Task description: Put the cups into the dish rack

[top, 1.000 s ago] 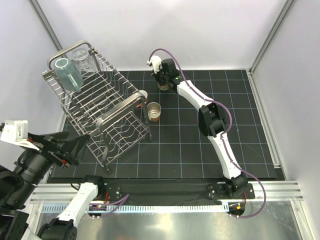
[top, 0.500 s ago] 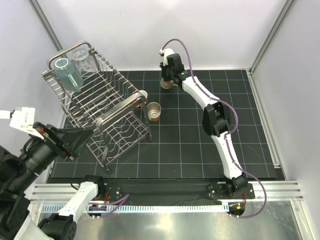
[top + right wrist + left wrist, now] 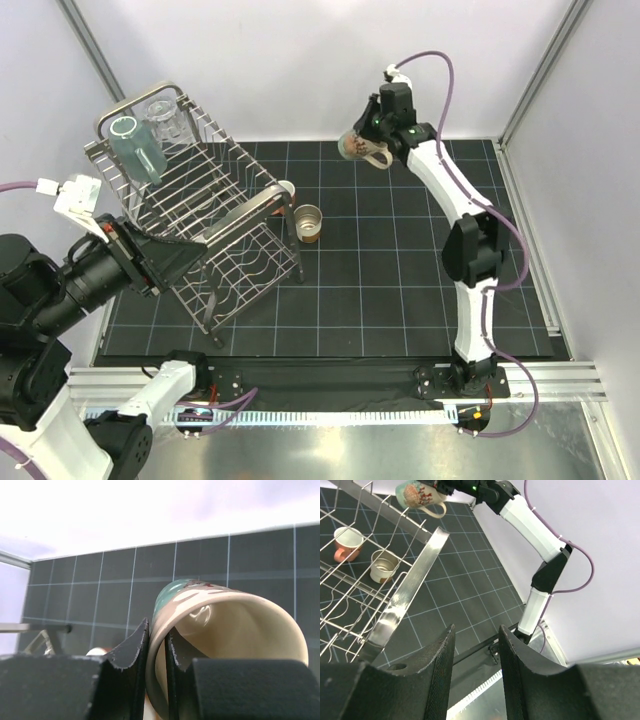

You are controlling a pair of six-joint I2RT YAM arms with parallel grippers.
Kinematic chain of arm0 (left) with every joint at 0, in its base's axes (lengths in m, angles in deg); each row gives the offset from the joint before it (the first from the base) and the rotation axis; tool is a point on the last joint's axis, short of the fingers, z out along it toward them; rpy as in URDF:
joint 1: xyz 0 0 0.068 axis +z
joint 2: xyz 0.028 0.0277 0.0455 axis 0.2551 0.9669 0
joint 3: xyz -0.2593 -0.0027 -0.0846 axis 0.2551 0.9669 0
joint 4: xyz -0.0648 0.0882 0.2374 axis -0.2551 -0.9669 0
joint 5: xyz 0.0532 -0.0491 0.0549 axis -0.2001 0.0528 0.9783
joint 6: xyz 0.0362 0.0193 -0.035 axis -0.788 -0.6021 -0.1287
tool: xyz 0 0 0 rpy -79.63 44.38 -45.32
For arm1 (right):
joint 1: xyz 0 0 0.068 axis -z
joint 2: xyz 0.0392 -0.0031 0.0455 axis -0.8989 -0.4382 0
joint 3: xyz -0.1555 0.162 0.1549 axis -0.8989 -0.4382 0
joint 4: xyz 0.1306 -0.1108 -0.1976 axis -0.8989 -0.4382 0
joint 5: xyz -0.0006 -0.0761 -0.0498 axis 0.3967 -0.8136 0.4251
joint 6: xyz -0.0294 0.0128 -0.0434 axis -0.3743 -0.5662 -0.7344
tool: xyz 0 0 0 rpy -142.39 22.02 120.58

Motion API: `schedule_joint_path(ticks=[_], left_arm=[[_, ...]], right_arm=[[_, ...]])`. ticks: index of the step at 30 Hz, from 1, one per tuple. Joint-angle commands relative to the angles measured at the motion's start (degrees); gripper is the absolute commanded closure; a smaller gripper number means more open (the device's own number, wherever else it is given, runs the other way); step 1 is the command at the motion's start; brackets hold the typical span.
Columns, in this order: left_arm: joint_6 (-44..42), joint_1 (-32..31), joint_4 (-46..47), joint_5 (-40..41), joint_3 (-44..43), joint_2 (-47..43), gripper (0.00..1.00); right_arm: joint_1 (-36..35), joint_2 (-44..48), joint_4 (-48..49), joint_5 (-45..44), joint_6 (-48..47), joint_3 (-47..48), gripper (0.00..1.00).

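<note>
Cream mug, one: wall clenched in right end effector, aloft. Left end effector closing, empty. Dish rack: one teal mug, one clear glass. Counter: one pink mug, one small cup.

In the right wrist view the large cream mug with red-brown print ran off the bottom edge, so its base went unseen. It also blocked much of the black gridded table behind it. The right tool pinched the mug's wall and covered that strip. At nine o'clock of the mug a pale rounded bit peeped over a finger, too little to name. From above, the left tool covered the silver wire dish rack at its seven o'clock corner. The rack's handle hid half the salmon-pink mug.
</note>
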Motion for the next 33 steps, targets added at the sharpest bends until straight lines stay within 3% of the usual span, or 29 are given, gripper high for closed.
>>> schedule_joint_path(ticks=[1, 5, 6, 11, 20, 23, 26, 31, 33], left_arm=[[1.0, -0.1, 2.1, -3.2, -1.3, 1.7, 0.61], [2.9, -0.1, 5.9, -5.3, 2.1, 2.2, 0.64], [3.6, -0.2, 7.5, -6.8, 3.2, 2.1, 0.64], [10.0, -0.2, 16.7, -10.7, 12.8, 2.0, 0.74], [14.4, -0.2, 20.5, -10.5, 14.1, 4.3, 0.57], [16.2, -0.6, 21.3, -9.1, 12.9, 6.3, 0.57], [16.7, -4.4, 21.2, -4.1, 10.6, 9.4, 0.58], [16.4, -23.0, 21.2, 9.4, 3.3, 16.0, 0.56], [15.9, -26.2, 21.9, 13.3, 1.7, 18.3, 0.53]], right_arm=[[-1.0, 10.6, 2.5, -0.4, 9.6, -3.9, 0.96], [-0.8, 17.2, -4.4, 0.8, 16.7, -9.7, 0.96], [-0.8, 21.4, -4.2, 1.0, 19.2, -15.2, 0.96], [-0.3, 34.8, 7.0, 9.0, 30.6, -34.4, 0.96], [1.2, 53.4, 13.2, 13.8, 38.0, -49.0, 0.96], [1.8, 55.9, 15.5, 15.1, 40.6, -51.9, 0.96], [2.7, 57.8, 17.4, 17.1, 42.6, -52.5, 0.96], [5.9, 59.7, 20.5, 21.6, 46.1, -50.7, 0.96], [8.5, 60.0, 21.4, 23.1, 48.5, -48.9, 0.96]])
